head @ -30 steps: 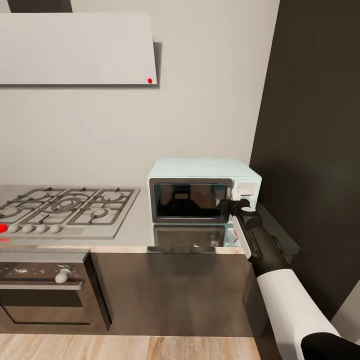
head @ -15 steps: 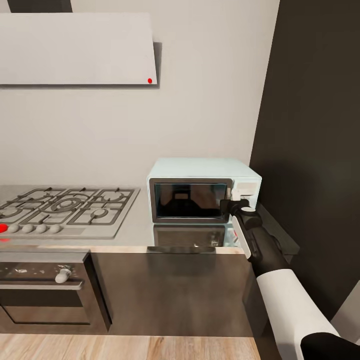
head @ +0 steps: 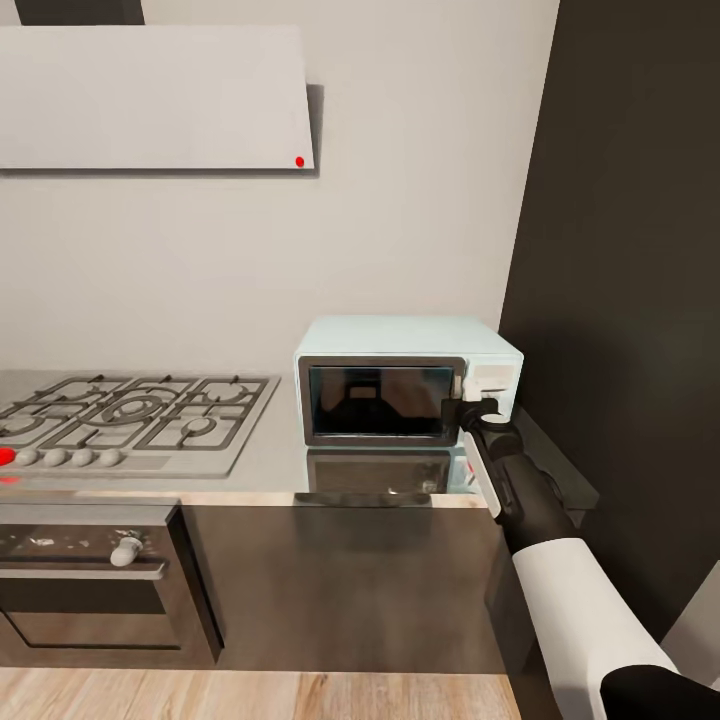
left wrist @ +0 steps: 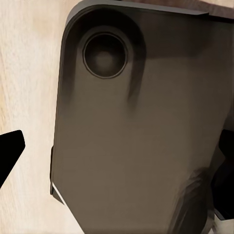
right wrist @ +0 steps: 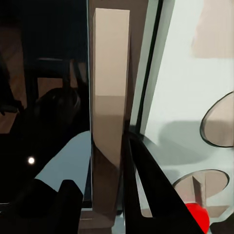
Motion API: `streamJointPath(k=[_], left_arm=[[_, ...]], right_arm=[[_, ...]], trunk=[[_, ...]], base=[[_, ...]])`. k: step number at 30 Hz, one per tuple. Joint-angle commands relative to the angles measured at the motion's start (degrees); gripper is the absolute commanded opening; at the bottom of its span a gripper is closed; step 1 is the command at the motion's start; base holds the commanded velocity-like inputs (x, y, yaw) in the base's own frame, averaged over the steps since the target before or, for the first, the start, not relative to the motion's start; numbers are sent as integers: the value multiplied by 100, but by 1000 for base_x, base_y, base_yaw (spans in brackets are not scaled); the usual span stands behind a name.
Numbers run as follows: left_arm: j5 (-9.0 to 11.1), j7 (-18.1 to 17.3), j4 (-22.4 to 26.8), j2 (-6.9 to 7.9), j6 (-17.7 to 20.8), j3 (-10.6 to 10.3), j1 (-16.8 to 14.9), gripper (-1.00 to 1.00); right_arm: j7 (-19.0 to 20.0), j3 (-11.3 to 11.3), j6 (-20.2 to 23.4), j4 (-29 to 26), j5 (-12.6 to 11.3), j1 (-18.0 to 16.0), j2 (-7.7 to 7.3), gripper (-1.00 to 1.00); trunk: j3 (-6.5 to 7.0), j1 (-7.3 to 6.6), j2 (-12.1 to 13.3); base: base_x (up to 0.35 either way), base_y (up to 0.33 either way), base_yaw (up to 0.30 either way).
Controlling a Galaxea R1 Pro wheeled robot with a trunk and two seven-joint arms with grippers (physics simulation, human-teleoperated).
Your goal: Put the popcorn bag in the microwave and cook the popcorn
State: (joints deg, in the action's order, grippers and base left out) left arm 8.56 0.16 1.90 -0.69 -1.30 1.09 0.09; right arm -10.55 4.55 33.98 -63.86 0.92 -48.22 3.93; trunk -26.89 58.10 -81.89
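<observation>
Head view has the right claw [head: 470, 408] at the microwave [head: 405, 380] door handle [right wrist: 109, 117], fingers straddling it; door shut. Popcorn bag unseen, whereabouts unknown; heating seemingly undone.

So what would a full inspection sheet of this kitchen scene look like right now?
Surface: smooth pale grey countertop, reflective, mirroring the appliance on it.
Job's things: small boxy mint-blue microwave, dark glass door shut; its pale upright door handle lies between the right fingers. Popcorn bag: nothing seen.
Clutter: nothing seen.
Grippers: right gripper at the microwave's handle side, fingers either side of the handle; grip cannot be confirmed. Left gripper: a dark finger over pale wood floor; state unclear.
Cables: nothing seen.
Surroundings: steel gas hob, black built-in oven, pale extractor hood, tall dark cabinet.
</observation>
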Motion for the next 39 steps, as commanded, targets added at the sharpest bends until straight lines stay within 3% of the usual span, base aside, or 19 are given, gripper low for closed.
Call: streamJointPath(k=[1,8,36,37,39], left_arm=[[40,2,5,-1,-10,6,0,100],[41,2,10,-1,-19,13,0,100],[41,2,10,-1,-19,14,0,100],[41,2,11,-1,-19,14,0,100],[46,2,13,-1,-24,17,0,100]], right_arm=[[-14,18,12,-4,-117,-3,2,-100],[-9,11,12,-3,-102,-3,-5,-100],[-9,13,12,-11,-92,-3,-8,-100],[9,777,21,-8,-200,-3,-1,-100],[-36,730,31,-46,-250,-3,43,-100]], trunk=[[-5,0,-3],[-5,0,-3],[-5,0,-3],[-5,0,-3],[-5,0,-3]], base=[[0,0,0],[-67,0,0],[-227,0,0],[0,0,0],[0,0,0]])
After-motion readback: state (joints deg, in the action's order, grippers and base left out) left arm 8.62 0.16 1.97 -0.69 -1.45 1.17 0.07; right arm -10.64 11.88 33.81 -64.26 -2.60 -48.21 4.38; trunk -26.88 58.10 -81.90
